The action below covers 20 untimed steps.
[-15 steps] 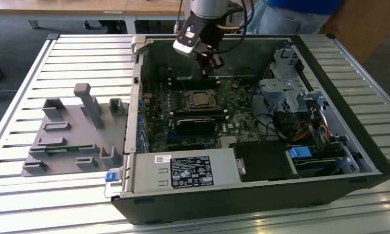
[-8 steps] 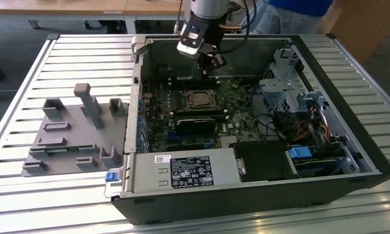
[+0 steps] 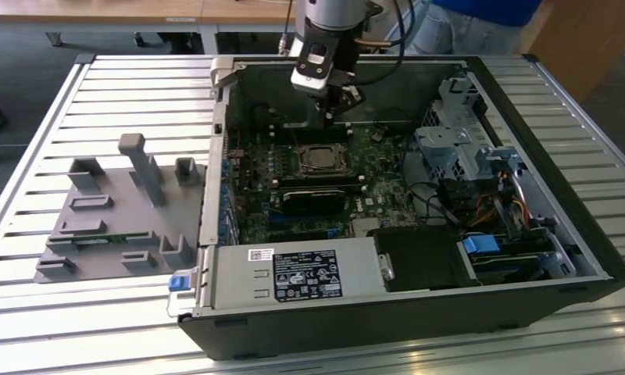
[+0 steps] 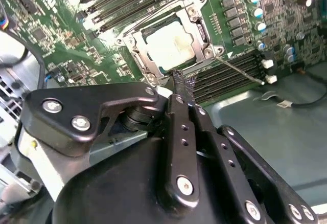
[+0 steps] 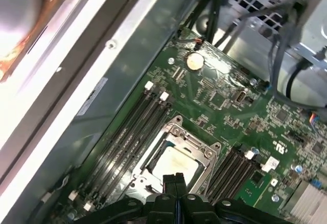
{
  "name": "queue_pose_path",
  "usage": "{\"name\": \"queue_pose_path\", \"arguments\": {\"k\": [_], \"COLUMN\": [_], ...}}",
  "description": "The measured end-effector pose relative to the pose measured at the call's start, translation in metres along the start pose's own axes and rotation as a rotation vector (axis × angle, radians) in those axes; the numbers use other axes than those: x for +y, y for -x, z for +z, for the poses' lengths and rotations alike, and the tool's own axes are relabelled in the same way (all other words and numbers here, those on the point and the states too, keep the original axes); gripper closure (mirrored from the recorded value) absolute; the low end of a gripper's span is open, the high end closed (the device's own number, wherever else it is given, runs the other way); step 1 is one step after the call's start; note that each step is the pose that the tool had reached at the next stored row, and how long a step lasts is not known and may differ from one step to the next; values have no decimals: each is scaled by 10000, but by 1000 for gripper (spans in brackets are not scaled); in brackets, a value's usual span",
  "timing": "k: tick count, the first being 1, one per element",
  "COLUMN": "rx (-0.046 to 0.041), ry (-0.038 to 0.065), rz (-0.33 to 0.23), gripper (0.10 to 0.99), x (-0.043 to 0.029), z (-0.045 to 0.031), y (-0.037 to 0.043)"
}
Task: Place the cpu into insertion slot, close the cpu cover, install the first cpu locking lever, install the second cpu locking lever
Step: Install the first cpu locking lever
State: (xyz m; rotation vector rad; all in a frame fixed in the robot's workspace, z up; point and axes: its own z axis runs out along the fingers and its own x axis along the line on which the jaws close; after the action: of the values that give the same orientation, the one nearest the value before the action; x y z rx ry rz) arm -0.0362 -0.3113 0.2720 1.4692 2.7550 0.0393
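Pincer: its tip is pressed together with nothing between the fingers; in the first wrist view the two fingers meet along a thin line.
Pincer position: inside the open computer case, in the air some way above the board, clear of the cpu cover.
Cpu: the pale silver chip lies flat in the insertion slot, its face showing through the cover's square window.
Cpu cover: lies down flat around the chip, framing it on all sides.
Lever: a thin metal rod runs from one corner of the socket out over the long memory slots, standing away from the cover.
Board: the green circuit board carries the socket between two banks of memory slots.
Table: the slatted table carries the case, and beside it, on the exterior view's left, a grey fixture.
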Motion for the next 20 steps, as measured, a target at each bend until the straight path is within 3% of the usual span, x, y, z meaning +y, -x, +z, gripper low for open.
{"name": "queue_pose_path", "arguments": {"k": [20], "rx": [78], "ry": [6], "rz": [-3010], "gripper": [980], "x": [0], "z": [0], "y": [0]}}
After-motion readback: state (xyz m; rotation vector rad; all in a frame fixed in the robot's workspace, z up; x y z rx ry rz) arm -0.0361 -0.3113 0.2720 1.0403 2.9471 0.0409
